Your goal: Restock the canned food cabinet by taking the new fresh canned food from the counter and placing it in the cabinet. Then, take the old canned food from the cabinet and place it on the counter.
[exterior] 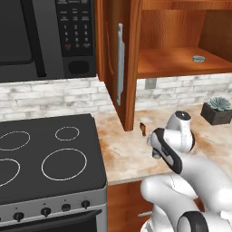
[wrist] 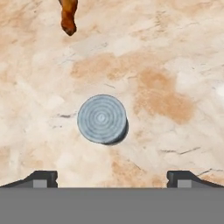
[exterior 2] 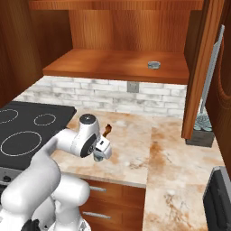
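Seen from straight above in the hand view, the new fresh canned food (wrist: pixel 102 119) stands upright on the counter (wrist: pixel 175 65), its ringed silvery top facing the camera. My gripper (wrist: pixel 113 178) hovers over it, open wide, one fingertip on each side and nothing between them. The can lies just ahead of the fingertips, without contact. The old canned food (exterior: pixel 198 59) (exterior 2: pixel 154 65), a flat grey tin, sits on the shelf of the open cabinet (exterior: pixel 172 63) (exterior 2: pixel 113 63). My arm bends low over the counter (exterior 2: pixel 171 153), hand pointing down.
A small brown object (exterior: pixel 143 129) (exterior 2: pixel 107 131) (wrist: pixel 68 17) lies on the counter just beyond the can. The open cabinet door (exterior: pixel 118 63) (exterior 2: pixel 203 67) hangs above. A potted succulent (exterior: pixel 217 108) stands at the back right, the black stove (exterior: pixel 45 154) left, the microwave (exterior: pixel 45 36) above it.
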Robot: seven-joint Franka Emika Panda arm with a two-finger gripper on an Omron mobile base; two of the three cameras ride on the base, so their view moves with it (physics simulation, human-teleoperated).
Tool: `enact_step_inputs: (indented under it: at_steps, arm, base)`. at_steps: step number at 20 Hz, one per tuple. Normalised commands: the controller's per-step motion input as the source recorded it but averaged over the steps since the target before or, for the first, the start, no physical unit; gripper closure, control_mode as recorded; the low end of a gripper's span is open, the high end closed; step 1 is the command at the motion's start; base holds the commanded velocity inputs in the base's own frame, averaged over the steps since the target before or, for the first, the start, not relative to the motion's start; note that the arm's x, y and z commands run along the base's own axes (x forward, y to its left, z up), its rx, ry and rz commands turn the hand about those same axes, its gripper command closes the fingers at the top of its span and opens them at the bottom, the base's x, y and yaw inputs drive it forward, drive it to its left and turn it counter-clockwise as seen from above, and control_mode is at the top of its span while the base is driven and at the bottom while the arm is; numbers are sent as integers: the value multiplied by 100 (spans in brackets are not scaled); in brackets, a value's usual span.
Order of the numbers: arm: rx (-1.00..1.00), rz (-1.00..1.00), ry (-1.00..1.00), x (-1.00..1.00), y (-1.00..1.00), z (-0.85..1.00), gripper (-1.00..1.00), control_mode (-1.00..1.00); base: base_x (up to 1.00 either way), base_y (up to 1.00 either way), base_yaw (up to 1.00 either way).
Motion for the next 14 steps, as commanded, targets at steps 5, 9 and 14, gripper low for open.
enact_step_inputs:
  at_steps: [5,9,14]
  arm:
    - [-4,0,2,32,0,-13,-100,-100]
    - [-5,0,10,23,0,-23,-100,-100]
    - [-2,0,11,16,0,-30,-100,-100]
  base:
    - [0,0,0]
    - [0,0,0]
    - [0,0,0]
